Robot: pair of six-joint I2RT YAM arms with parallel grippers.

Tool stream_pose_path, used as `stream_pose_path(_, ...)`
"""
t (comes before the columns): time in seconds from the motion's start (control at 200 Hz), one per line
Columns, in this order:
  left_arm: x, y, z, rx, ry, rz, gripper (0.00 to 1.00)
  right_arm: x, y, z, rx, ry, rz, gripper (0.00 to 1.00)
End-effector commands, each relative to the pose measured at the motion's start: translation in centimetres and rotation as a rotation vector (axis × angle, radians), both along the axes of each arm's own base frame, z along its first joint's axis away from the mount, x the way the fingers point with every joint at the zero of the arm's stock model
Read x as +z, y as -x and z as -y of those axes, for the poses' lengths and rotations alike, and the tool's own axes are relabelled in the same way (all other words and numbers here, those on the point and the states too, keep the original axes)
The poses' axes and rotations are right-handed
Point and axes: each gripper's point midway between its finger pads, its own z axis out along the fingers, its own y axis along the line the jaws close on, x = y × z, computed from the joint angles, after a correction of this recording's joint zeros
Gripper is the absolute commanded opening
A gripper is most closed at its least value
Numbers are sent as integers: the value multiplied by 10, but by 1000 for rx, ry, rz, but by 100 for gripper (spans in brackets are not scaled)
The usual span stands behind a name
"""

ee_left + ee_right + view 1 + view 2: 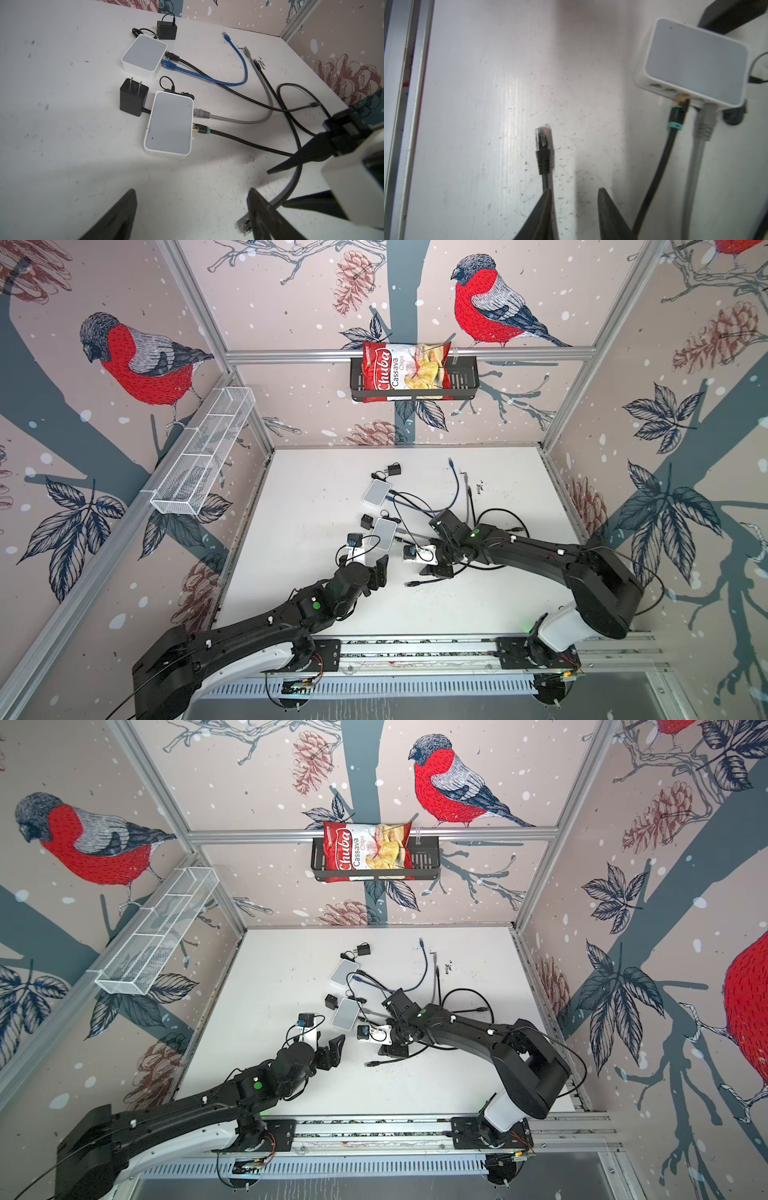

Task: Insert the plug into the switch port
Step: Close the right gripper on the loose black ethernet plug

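Left gripper (191, 209): released, empty, near switch (169, 124). Right gripper (574, 207): parted, gripping nothing, cable beside one finger; loose plug (542, 143) beside switch.

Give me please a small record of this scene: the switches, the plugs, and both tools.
near switch: grey plug and teal-ringed plug inserted
far switch: dark plug and blue plug inserted
loose black plug: lying free, just ahead of right tool
left tool: open, empty
right tool: open, grips nothing
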Motion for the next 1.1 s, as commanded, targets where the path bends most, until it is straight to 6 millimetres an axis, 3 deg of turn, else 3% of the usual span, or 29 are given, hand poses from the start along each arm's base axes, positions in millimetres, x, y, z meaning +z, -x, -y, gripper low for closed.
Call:
stream_pose_path(0.0,-1,0,-7,31,9,-15,84,-10,9,4,16,53,-27,39)
stream_pose_path(0.245,4,-2,-12,36,-16,13,86,-20,21,-3,50,81,-55,39)
stream_pose_path(1.091,-7,-2,-5,3,-38,-3,86,-43,27,-7,38,112,-121,32)
